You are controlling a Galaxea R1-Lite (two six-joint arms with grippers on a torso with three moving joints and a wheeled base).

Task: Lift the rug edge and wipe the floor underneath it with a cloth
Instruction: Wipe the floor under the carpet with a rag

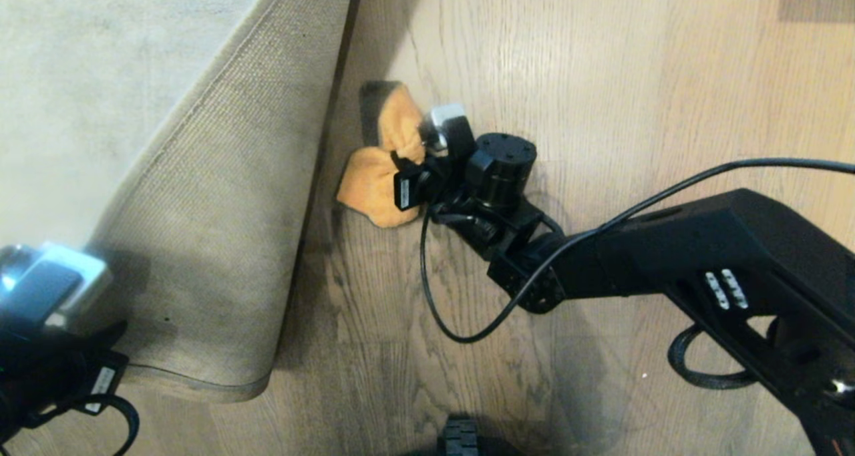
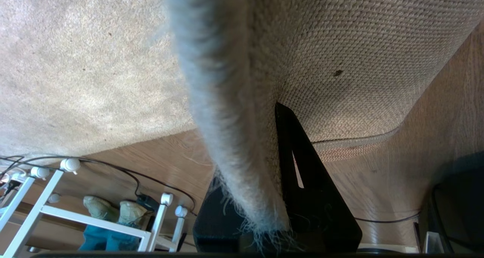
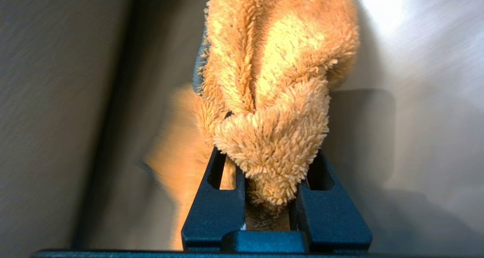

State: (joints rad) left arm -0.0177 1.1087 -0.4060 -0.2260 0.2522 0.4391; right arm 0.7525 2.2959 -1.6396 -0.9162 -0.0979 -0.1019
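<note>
Head view: wood-plank floor, rug edge folded back, apparently.

Orange-yellow cloth, pale grey rug edge with tan woven backing, brown wood-grain floor

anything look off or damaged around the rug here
The rug edge clamped in the left gripper is frayed, with loose fibres hanging from the corner. A small dark speck marks the woven backing. The folded-back rug is intended, not askew.
</note>
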